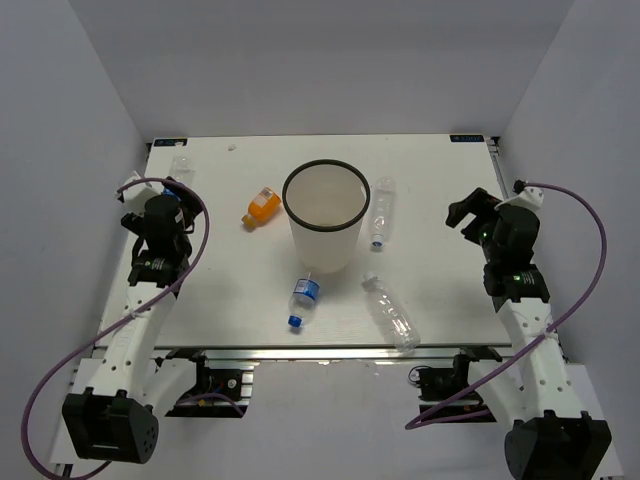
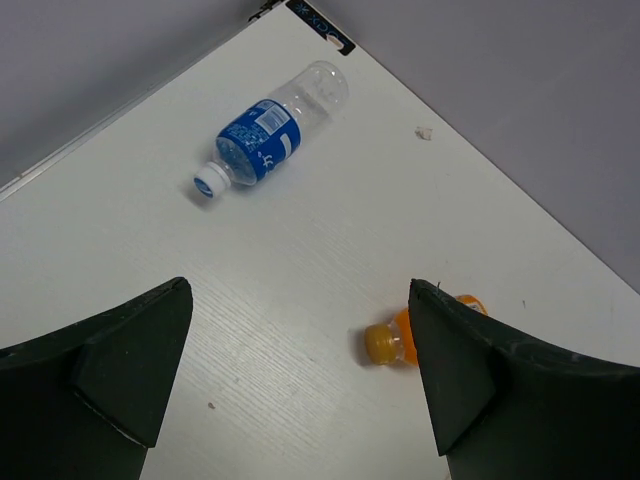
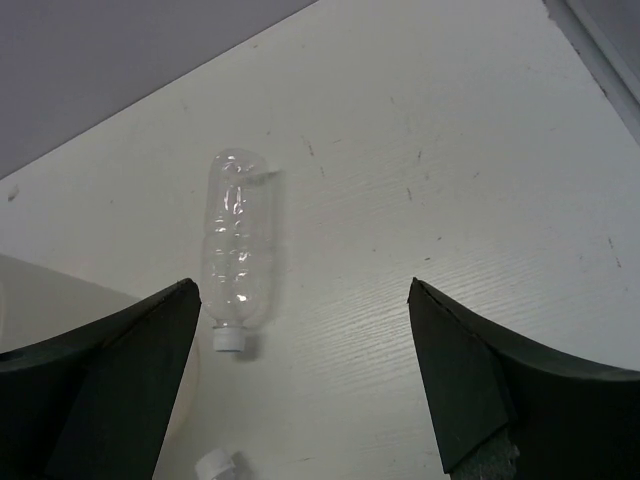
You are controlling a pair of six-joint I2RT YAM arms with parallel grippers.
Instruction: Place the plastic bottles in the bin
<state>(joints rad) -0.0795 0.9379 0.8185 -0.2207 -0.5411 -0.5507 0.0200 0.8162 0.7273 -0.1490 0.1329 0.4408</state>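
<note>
1. Orange bottle point(image 1: 263, 207) lies on its side on the table point(image 1: 230, 290), just left of the bin point(image 1: 325, 250), not touching it.
2. Bin stands upright mid-table. Inside looks empty from the top cam, so nothing has been dropped in yet as far as I can see.
3. Other 4 bottles all lie flat on the table:
   - far blue-label bottle point(image 2: 260, 140) by the far-left corner
   - near blue-label bottle point(image 1: 304, 297) just in front of the bin
   - clear bottle point(image 1: 381, 210) just right of the bin
   - front clear bottle point(image 1: 392, 313) near the front edge, right of centre
4. Left gripper point(image 2: 300, 300): jaws wide apart, nothing between them. It's above the table w/ the far blue-label bottle ahead and the orange bottle off to its right.
5. Right gripper point(image 3: 300, 300): jaws apart too, empty, over the right side of the table. Clear bottle sits ahead and a bit left of it.
6. Progress, my read: 0 of 5 in, so all 5 pick-and-drops are left. Probable split: left arm takes the far blue-label + orange, right arm takes the two clear ones. Near blue-label bottle could go to either arm.
</note>
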